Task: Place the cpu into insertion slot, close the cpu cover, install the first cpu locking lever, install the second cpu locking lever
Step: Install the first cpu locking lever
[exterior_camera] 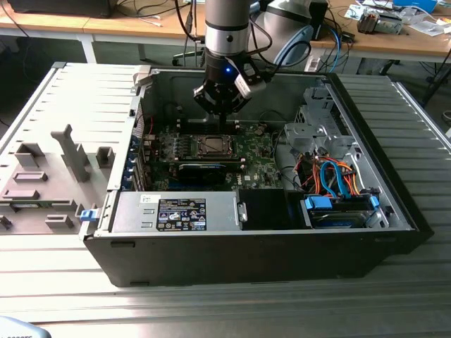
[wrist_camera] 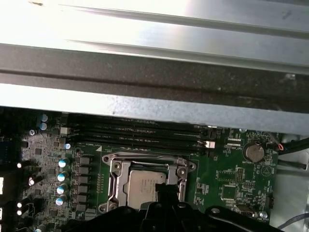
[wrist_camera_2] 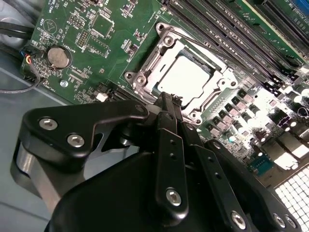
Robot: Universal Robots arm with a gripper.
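Gripper (wrist_camera_2: 169, 99) fingers (wrist_camera: 164, 189) narrow, holding nothing, over cpu (wrist_camera_2: 186, 77) seated in insertion slot (wrist_camera_2: 164, 38) w/ cpu cover (wrist_camera: 116, 166) down.

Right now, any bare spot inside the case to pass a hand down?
One: the black floor patch between the power supply and the drive bay. Crowded: the cable bundle above that bay, and the cpu socket, where the pincer hangs.
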